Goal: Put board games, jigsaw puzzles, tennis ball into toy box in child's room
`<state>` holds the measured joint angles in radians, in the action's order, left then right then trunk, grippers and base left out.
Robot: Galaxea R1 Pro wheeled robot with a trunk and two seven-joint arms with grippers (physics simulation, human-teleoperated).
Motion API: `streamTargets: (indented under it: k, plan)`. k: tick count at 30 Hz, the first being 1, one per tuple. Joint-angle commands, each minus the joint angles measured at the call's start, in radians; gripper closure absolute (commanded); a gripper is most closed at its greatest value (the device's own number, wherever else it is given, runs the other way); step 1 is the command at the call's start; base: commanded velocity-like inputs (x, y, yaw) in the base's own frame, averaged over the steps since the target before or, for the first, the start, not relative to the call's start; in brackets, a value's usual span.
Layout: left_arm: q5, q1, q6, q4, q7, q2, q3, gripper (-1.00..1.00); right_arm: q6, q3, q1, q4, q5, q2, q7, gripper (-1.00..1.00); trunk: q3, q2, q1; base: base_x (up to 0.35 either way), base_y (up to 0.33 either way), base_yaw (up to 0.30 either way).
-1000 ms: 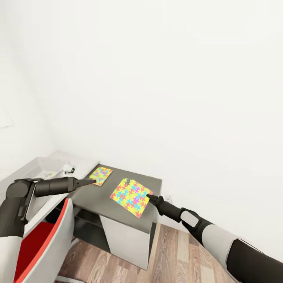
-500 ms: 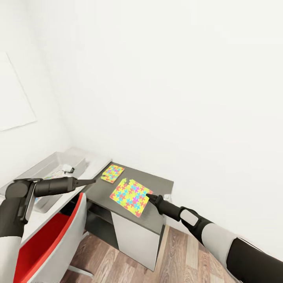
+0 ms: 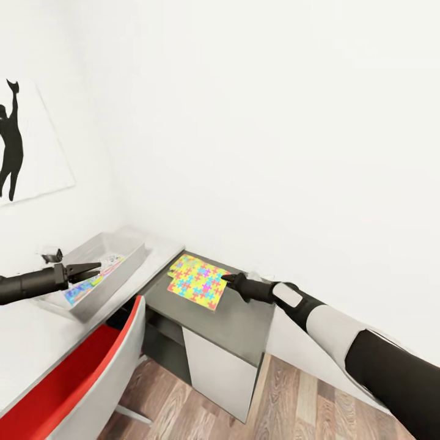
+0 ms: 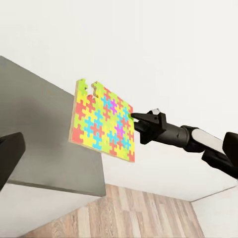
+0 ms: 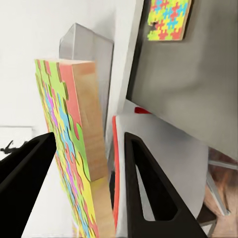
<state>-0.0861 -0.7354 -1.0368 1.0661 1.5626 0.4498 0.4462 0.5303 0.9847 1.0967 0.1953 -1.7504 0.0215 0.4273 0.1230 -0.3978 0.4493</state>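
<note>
We see the right tool (image 3: 227, 279) now lifting its pinched jigsaw puzzle (image 3: 197, 282) off the table (image 3: 244, 324), left tool (image 3: 91, 267) spread over the toy box (image 3: 116, 278).

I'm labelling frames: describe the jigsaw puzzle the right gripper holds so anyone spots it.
Find the dark grey side unit beside the white desk. Above its top, the jigsaw puzzle is pinched at one edge by the right gripper and lifted clear, unlike the other puzzle, which lies flat.

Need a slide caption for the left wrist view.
Right end effector holds a bright multicoloured interlocking-piece jigsaw puzzle mat by its edge, lifted off the dark grey side unit, white wall behind.
</note>
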Motion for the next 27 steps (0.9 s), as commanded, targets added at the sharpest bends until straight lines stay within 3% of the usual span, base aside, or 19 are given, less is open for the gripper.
streamTargets:
  k: [1,6,11,27]
  plan:
    - [-0.01,-0.018,-0.01,-0.025,0.008,0.016,0.001,-1.0,0.017,0.008,0.02,0.003,-0.004,0.002,-0.02,1.0,0.003,-0.002,0.001,0.0,0.0,0.276]
    - [-0.039,-0.05,-0.01,-0.069,0.008,0.053,0.001,-1.0,0.053,0.005,0.074,0.012,-0.005,0.012,-0.128,1.0,0.005,-0.002,0.001,0.0,0.0,0.279]
    - [-0.084,-0.058,-0.01,-0.078,0.008,0.063,0.0,-1.0,0.081,0.003,0.113,0.014,-0.007,0.02,-0.204,1.0,0.008,-0.002,0.001,0.0,0.0,0.281]
    - [-0.104,-0.059,-0.008,-0.08,0.008,0.063,-0.017,-1.0,0.131,0.002,0.157,0.015,-0.007,0.021,-0.223,1.0,0.017,-0.002,0.001,0.0,0.0,0.281]
